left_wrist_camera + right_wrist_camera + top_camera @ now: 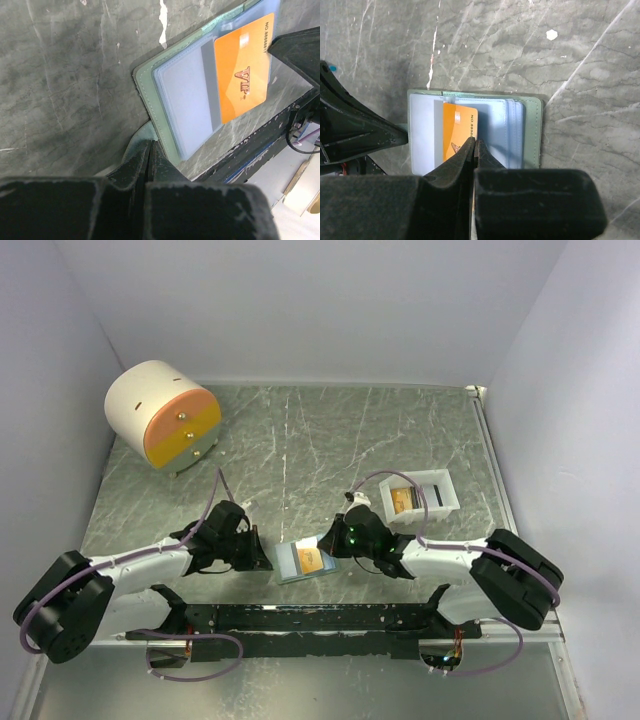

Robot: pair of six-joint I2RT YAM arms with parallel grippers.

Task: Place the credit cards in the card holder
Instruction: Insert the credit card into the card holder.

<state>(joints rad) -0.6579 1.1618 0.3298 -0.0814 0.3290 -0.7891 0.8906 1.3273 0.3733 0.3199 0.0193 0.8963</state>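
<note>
Finds the card holder (289,563) lying open, pale blue pockets up, at the lower centre of the top view, between the two arms. Has the left pincer (150,146) fully shut on a sage-green tab at the holder's edge, apparently pinning it in place. Has the right pincer (474,145) likewise shut, tips meeting on the near edge of an orange credit card (459,127) seated partway among the clear sleeves; cannot tell how deep. Shows another orange card (402,500) in the white tray (440,502), right of centre.

Expect the card to be light, stiff and slick. Take by a short edge, keep flat to the pocket mouth and push straight, to avoid jamming a corner on the sleeve lip. Expect the holder to be soft and floppy, liable to slide or fold unless held by its cover edge.

Allows little room between the two pincers over the holder. Offers bare tabletop (300,440) above it in the frame, with the drawer cabinet (165,425) well apart at upper left. Mind the black base rail (300,618) just below the holder.
</note>
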